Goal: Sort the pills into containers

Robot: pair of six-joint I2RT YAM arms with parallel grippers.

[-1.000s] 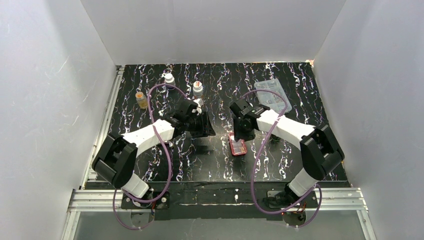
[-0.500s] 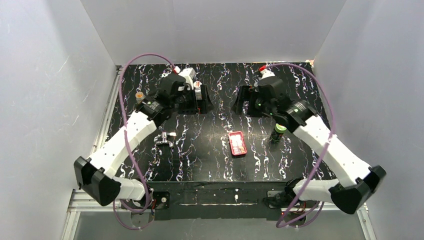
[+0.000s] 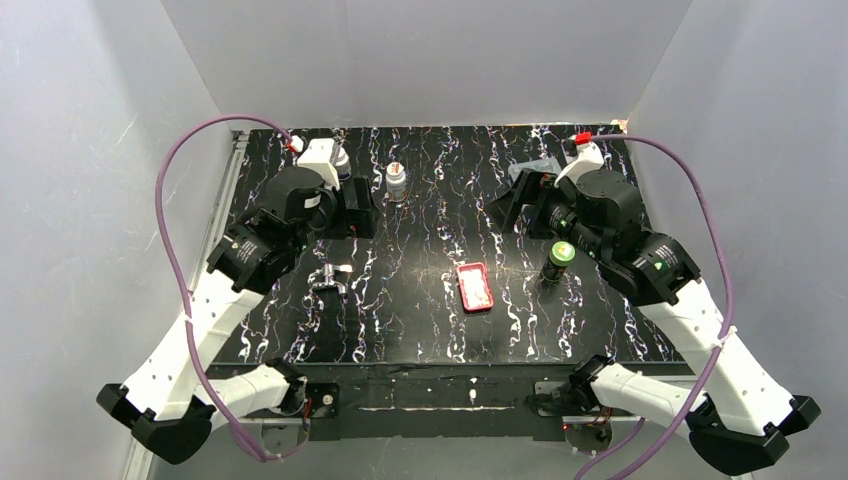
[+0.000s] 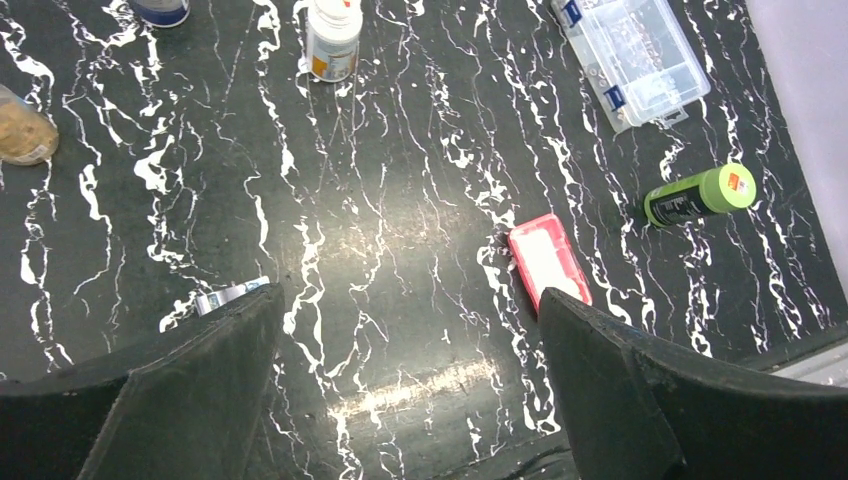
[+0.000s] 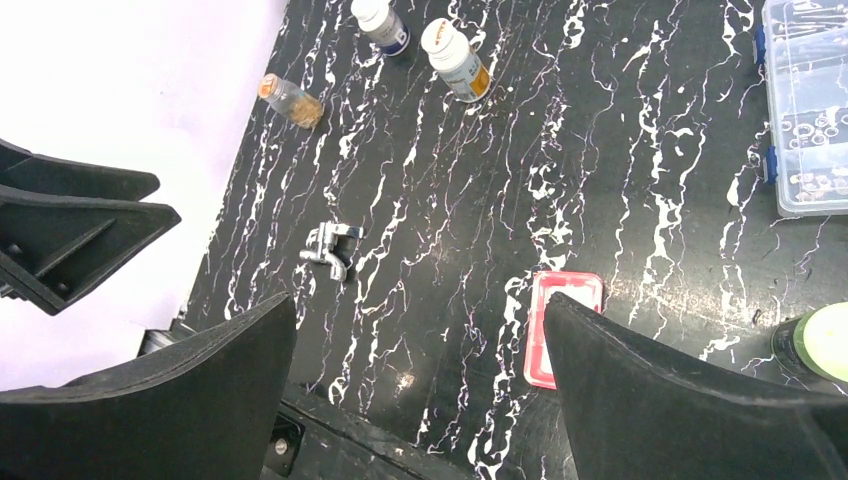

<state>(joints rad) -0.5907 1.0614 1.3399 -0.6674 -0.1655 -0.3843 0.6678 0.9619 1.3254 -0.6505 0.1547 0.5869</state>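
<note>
Your left gripper (image 3: 352,212) and your right gripper (image 3: 518,205) both hang above the far half of the table (image 3: 420,320), jaws spread wide, nothing between them; neither touches any object.

The red pill case (image 3: 474,287) lies flat near the middle of the table, between the two grippers and nearer to you than either, well apart from both; its whitish compartments face up, and whether pills lie in them you cannot tell from these views.

From the left wrist, the left gripper (image 4: 408,300) frames bare table; the pill case (image 4: 548,262) shows at the tip of the finger on the right of that view, its near end hidden behind the finger, far below it.

From the right wrist, the right gripper (image 5: 420,300) does likewise; the pill case (image 5: 565,320) sits partly behind the finger on the right of that view.

A green-capped bottle (image 3: 558,262) stands just to the right of the case; a small metal fitting (image 3: 328,278) lies well to its left; a white bottle (image 3: 397,180) stands beyond it, between the two grippers.
</note>
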